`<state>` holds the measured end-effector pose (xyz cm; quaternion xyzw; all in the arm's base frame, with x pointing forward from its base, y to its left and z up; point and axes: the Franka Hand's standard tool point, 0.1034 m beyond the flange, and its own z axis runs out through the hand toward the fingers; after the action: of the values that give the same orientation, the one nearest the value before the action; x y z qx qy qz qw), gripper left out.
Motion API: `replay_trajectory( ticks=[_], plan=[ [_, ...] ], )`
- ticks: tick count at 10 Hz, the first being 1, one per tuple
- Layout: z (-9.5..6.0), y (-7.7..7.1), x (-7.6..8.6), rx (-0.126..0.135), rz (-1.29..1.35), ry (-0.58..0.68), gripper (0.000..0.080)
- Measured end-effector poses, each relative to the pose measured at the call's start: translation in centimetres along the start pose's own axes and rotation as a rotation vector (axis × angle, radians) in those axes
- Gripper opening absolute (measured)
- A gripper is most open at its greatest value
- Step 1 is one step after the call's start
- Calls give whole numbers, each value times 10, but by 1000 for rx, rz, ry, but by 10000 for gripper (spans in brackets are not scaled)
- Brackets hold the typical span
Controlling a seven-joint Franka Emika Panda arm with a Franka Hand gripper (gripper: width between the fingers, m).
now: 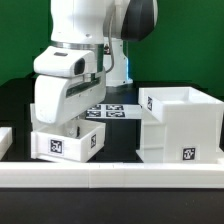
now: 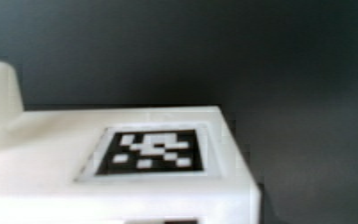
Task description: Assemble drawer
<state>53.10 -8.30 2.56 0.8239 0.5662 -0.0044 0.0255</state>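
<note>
In the exterior view, your white two-finger gripper sits low on a small shallow white plastic tray at lower left. The large white hollow plastic housing stands at right, apart from it. In the wrist view, the tray's black-and-white square tag faces you. You cannot tell how far the claw is open or whether it grips anything.

I am seeing the marker board lying on the black table, just beyond the jaws. A long white rail is running across on their near side, and a green backdrop is hanging well behind them.
</note>
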Motion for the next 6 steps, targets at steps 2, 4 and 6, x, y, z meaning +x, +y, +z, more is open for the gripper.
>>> replay_trajectory(
  ticks=[2,4,6],
  plan=[
    [-1,0,9,-8,-164,-24,41],
    [0,-2,13,-8,-308,-43,41],
    [0,-2,12,-7,-319,-48,41]
  ],
)
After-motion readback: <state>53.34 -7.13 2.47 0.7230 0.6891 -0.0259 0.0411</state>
